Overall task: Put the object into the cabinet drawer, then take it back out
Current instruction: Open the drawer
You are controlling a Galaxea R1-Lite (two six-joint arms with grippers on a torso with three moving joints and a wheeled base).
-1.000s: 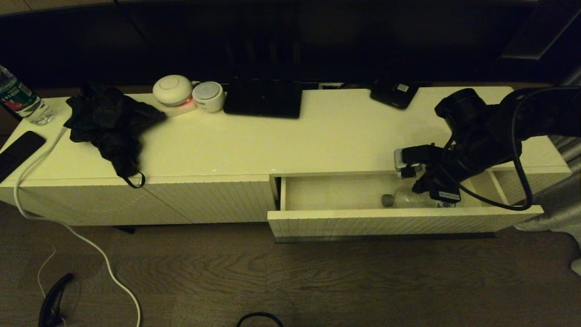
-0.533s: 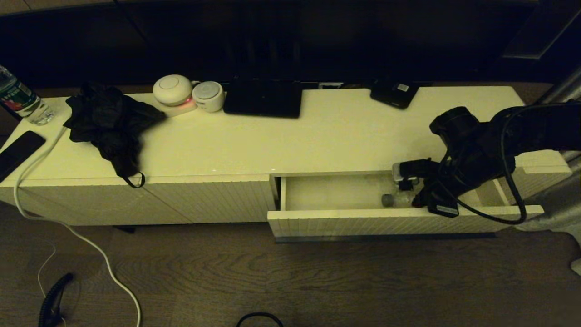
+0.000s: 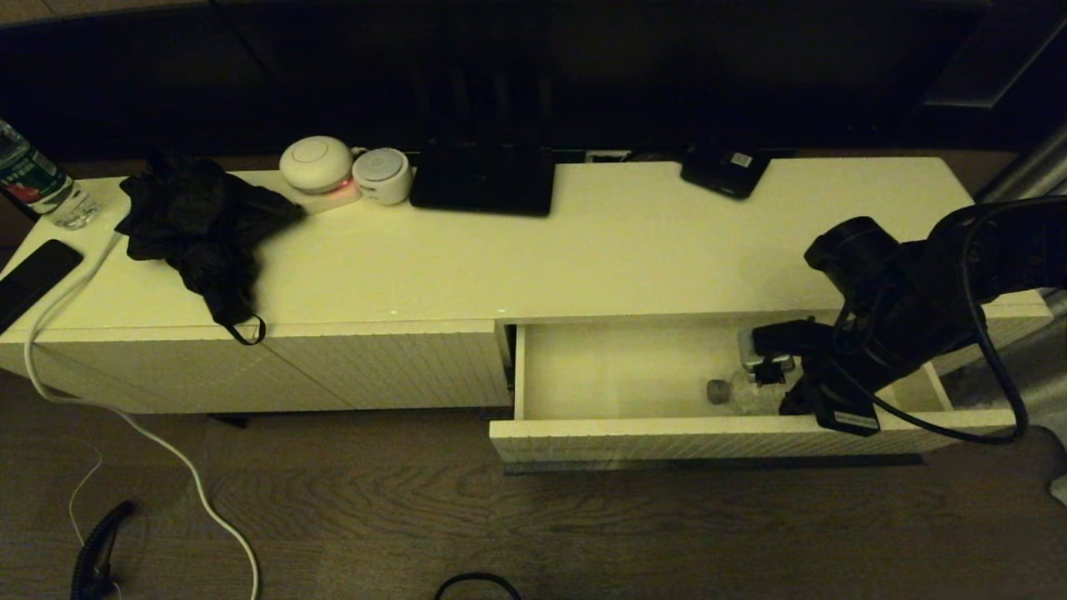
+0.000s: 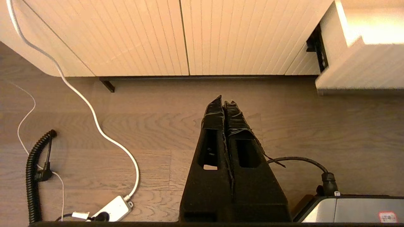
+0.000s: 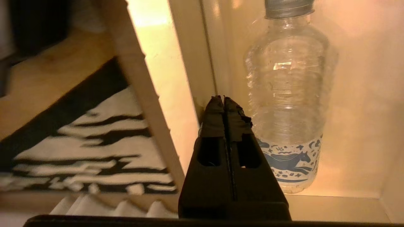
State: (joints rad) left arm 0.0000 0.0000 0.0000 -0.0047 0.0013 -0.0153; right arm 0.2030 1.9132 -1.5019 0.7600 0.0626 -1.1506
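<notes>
Dim yellowish room, long white cabinet point(image 3: 583, 250) along the wall, wood floor in front, with the cabinet drawer point(image 3: 708, 437) on the right-hand side pulled out. From the head camera the bottle point(image 3: 738, 393) was just a pale blob lying on its side inside the drawer, near the front wall, cap pointing left, half hidden under the right arm. The right wrist camera filled in the rest — clear ridged body point(image 5: 285, 104), grey cap, a blue-and-white label band with a horse on it near the base, resting on the plain white drawer floor. That same view showed the right gripper point(image 5: 224, 100) with its fingers pressed flat together, nothing between them, tips sitting inside the drawer against its front wall and just beside the bottle; I couldn't tell if it actually touched the plastic. The left gripper point(image 4: 223, 102) only showed up in its own wrist view, fingers also pressed together, empty, hanging over the floor in front of the ribbed cabinet doors, near a white cable point(image 4: 94, 116).

Compared with a second earlier, the drawer stood further out from the cabinet — and the right arm had come forward along with it. The bottle lay in about the same spot inside.
</notes>
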